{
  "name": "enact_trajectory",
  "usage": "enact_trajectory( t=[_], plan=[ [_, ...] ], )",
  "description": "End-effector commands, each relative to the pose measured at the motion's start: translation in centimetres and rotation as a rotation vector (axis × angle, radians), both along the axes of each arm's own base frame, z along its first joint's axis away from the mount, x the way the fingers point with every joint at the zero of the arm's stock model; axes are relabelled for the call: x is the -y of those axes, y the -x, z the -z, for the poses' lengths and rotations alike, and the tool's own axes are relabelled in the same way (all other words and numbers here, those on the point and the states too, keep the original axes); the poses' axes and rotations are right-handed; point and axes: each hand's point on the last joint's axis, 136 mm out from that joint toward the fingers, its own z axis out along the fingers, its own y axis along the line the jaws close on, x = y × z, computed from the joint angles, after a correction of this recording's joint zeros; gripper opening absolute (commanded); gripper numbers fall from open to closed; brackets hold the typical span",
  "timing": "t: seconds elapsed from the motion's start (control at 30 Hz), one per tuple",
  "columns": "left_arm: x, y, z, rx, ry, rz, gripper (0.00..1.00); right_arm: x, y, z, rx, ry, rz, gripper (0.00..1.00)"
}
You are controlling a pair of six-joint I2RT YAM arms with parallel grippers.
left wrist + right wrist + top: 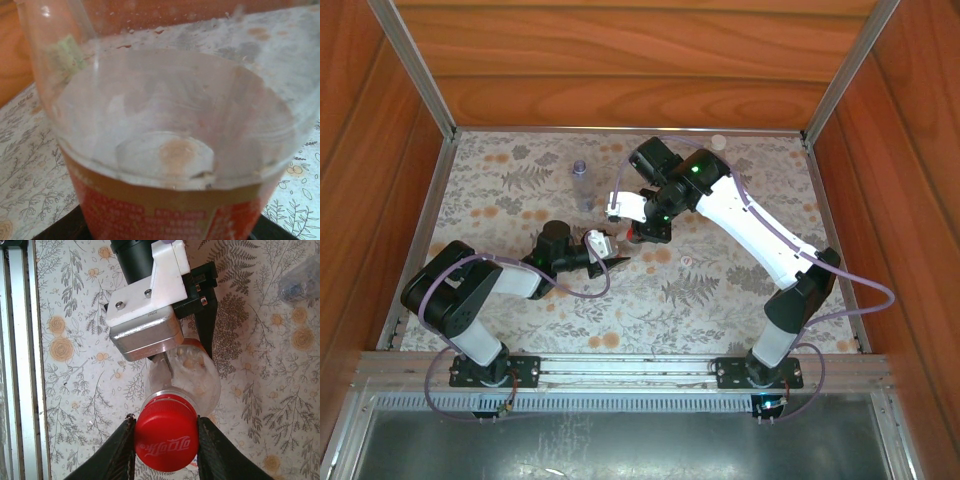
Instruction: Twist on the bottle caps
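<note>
The right claw [166, 436] pinches the red cap [166, 446] atop the red-label bottle [170, 125], at the middle of the tabletop [720, 300]. The left claw [187, 350] is partly open around the bottle. Hold the cap flat, turn slowly, and don't let the bottle spin.

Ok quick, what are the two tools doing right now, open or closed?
Left tool: partly open around the red-labelled bottle.
Right tool: closed on the red cap atop that bottle.

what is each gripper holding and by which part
Left gripper holds nothing yet, partly open around the body of the red-labelled bottle; right gripper pinches its red cap by the sides.
</note>
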Motion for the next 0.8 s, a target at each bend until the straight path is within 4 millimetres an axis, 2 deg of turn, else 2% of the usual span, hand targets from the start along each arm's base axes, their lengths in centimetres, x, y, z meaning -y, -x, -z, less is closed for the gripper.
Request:
enact_trajectory(
  t=[0.0, 0.27, 0.37, 0.5, 0.77],
  plan=[
    [-0.4, 0.5, 1.7, -0.091, -0.048, -0.010, 0.48, 0.1, 0.7, 0.3, -0.020, 0.010, -0.025, 0.29],
    [-0.1, 0.1, 1.0, -0.134, -0.016, -0.032, 0.47, 0.4, -0.4, 2.0, -0.006, 0.063, 0.136, 0.25],
    [0.0, -0.3, 0.6, -0.153, -0.002, -0.047, 0.46, 0.2, -1.4, 2.2, -0.008, 0.065, 0.281, 0.23],
    [0.0, -1.1, 0.5, -0.171, 0.005, -0.090, 0.44, 0.9, -2.6, 2.7, -0.020, 0.117, 0.529, 0.22],
    [0.6, -1.6, 0.7, -0.180, 0.001, -0.109, 0.44, 3.4, -2.5, 3.6, -0.054, 0.326, 1.022, 0.18]
  ],
)
